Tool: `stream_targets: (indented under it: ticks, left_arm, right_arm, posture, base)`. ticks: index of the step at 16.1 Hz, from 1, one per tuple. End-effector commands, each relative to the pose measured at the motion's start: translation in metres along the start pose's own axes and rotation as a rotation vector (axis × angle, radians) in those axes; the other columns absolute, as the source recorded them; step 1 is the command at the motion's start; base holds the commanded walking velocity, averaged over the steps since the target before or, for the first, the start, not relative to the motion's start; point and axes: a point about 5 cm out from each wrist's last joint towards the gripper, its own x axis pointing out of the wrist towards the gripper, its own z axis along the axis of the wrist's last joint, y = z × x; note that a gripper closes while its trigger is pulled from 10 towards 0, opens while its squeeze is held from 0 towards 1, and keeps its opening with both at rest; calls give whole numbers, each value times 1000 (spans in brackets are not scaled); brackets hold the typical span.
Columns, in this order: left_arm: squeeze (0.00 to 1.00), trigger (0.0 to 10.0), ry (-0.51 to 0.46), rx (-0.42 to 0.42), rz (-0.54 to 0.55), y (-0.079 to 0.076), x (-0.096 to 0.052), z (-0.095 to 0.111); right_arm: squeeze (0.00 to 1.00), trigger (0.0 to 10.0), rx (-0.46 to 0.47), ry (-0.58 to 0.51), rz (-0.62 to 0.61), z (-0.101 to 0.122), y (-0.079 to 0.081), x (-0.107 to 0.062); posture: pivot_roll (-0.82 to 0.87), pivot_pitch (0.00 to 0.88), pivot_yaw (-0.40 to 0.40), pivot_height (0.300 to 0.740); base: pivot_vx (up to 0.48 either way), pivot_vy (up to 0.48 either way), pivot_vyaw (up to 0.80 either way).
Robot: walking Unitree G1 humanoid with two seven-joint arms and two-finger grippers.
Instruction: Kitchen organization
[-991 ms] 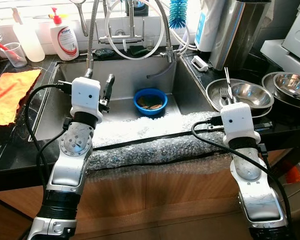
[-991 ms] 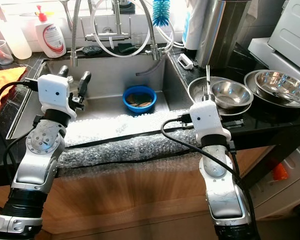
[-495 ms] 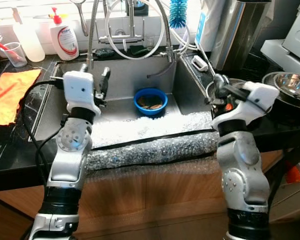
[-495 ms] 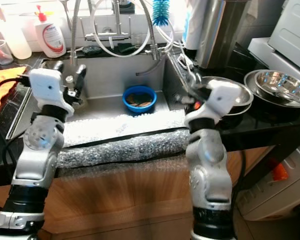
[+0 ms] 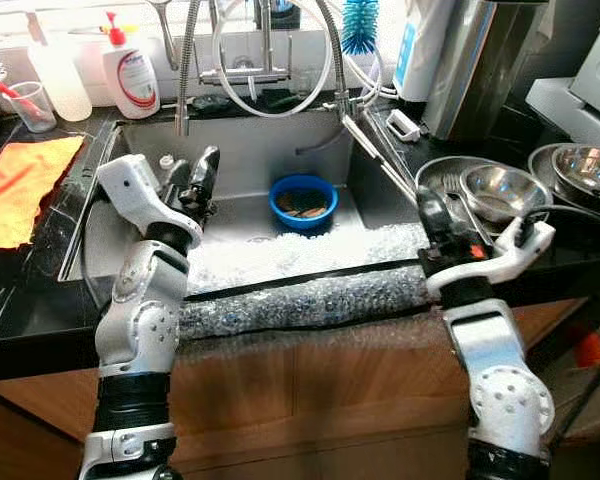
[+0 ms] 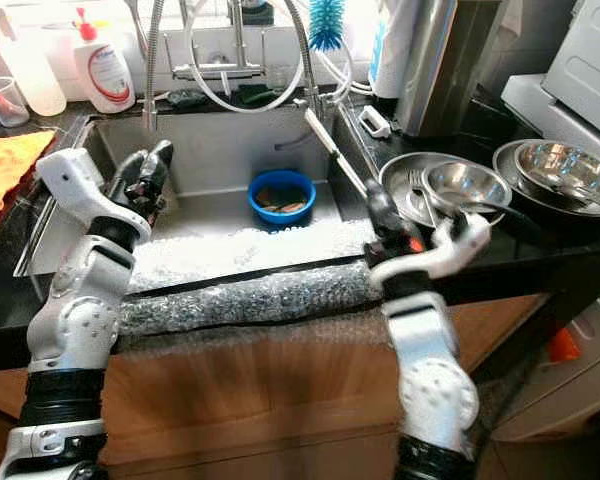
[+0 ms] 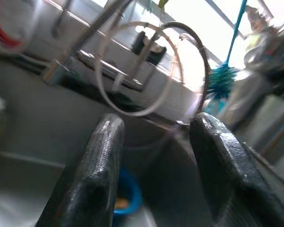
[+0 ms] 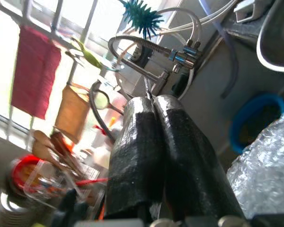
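Currently the right gripper [image 5: 427, 212], fingers pressed together, pinches the lower end of a long thin metal rod [image 5: 378, 160]. From that grip the rod's long axis runs up and back toward the faucet [image 5: 263, 55], crossing the sink's [image 5: 130, 150] right rim. Beyond it, the blue bowl [image 5: 301, 202] sits on the sink floor, about midway between both arms. The left gripper [image 5: 192, 178], fingers spread and holding nothing, hovers over the sink's left side, pointing toward the faucet.
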Motion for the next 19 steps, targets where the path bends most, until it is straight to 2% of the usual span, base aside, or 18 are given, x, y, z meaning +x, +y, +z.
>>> stream_targets:
  ticks: [1,3,5,7,9,13,19]
  left_arm:
    - [0,10000,-10,-52,-49,-6,0,6]
    - [0,10000,5,-165,-74,-9,-1,4]
    - [0,10000,15,-207,-56,-7,-2,1]
    - [0,10000,27,-225,-65,-8,-3,0]
    - [0,10000,61,-274,-108,-16,-5,-4]
    - [0,10000,111,-316,-140,-27,-7,-13]
    - [0,10000,153,-348,-146,-32,-9,-21]
  right_arm:
    - [0,10000,53,-5,38,1,5,-4]
    - [0,10000,121,77,95,-6,2,-14]
    - [0,10000,120,203,135,-23,4,-26]
    - [0,10000,126,240,133,-28,4,-31]
    - [0,10000,152,304,163,-33,4,-35]
    - [0,10000,129,336,229,-36,13,-39]
    - [0,10000,159,350,277,-38,18,-44]
  posture:
    - [-46,29,3,740]
    - [-45,29,3,740]
    - [-45,27,3,740]
    - [-43,27,3,740]
    - [-41,23,4,740]
    - [-43,17,6,740]
    - [-46,11,10,740]
  base:
    - [0,0,0]
    - [0,0,0]
    - [0,0,0]
    - [0,0,0]
    - [0,0,0]
    - [0,0,0]
    - [0,0,0]
